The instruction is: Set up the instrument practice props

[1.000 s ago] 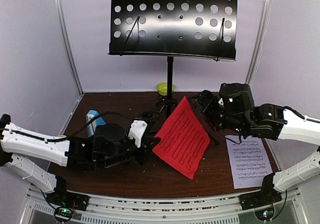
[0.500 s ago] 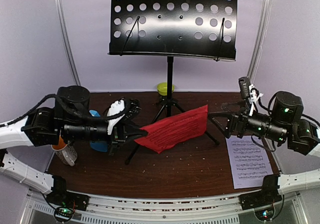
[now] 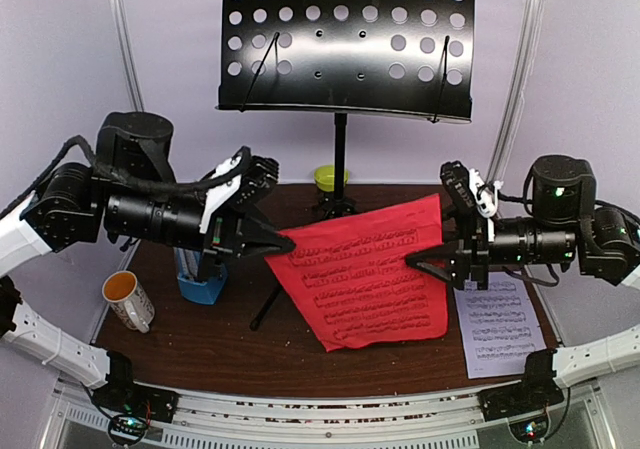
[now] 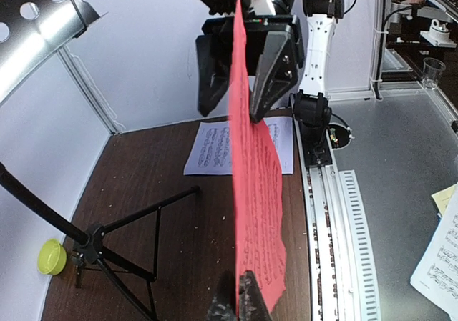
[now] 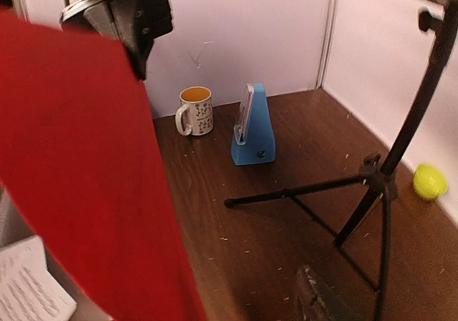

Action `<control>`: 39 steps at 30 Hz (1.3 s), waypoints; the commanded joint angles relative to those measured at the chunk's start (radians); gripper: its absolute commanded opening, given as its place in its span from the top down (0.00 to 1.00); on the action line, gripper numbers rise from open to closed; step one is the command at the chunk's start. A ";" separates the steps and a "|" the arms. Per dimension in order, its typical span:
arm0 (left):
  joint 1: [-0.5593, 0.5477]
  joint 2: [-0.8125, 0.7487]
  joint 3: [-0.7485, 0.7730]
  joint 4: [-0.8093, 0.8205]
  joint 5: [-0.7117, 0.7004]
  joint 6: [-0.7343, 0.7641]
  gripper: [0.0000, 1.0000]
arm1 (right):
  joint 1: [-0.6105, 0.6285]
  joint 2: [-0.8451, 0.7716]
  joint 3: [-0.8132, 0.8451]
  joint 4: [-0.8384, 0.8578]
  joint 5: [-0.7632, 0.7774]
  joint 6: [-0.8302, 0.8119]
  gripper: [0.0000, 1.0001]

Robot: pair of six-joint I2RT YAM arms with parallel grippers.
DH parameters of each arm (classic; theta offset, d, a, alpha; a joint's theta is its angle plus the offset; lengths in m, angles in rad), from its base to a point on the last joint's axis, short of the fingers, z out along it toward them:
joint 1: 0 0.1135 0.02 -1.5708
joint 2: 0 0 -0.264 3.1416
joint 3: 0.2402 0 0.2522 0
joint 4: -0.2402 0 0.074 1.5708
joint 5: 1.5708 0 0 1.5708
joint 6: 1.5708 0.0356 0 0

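The red music sheet (image 3: pixel 365 274) hangs in the air above the table, stretched between my two grippers. My left gripper (image 3: pixel 285 246) is shut on its left edge; the left wrist view shows the sheet (image 4: pixel 257 192) edge-on, pinched at the fingertips (image 4: pixel 240 292). My right gripper (image 3: pixel 415 262) straddles the right edge, one finger on each side with gaps showing (image 4: pixel 232 112). The white music sheet (image 3: pixel 498 324) lies flat at the front right. The black music stand (image 3: pixel 345 39) rises at the back centre. The blue metronome (image 5: pixel 254 131) stands at the left, half hidden in the top view.
A white mug (image 3: pixel 128 299) with a yellow inside stands at the front left near the metronome. A lime-green bowl (image 3: pixel 328 177) sits behind the stand's tripod legs (image 5: pixel 300 192). White walls close in the table on three sides.
Both arms rose and the red sheet swung up to face the camera. My right gripper reached the sheet's right edge and its jaws narrowed. The mug came into view.
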 commanded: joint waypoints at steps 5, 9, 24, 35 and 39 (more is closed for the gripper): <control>0.065 0.010 0.105 -0.046 -0.048 -0.045 1.00 | 0.073 0.054 0.181 -0.095 0.086 -0.029 1.00; 0.074 -0.013 0.112 0.015 -0.189 -0.083 0.94 | 0.078 0.071 0.242 -0.082 0.111 0.035 1.00; 0.188 0.015 0.377 0.057 -0.522 -0.200 0.40 | 0.077 0.266 0.729 -0.020 0.287 0.116 1.00; 0.290 0.164 0.607 0.005 -0.493 -0.241 0.43 | 0.054 0.496 1.127 -0.058 0.578 0.069 1.00; 0.297 0.226 0.646 0.013 -0.467 -0.239 0.43 | 0.022 0.522 1.139 -0.016 0.610 0.048 1.00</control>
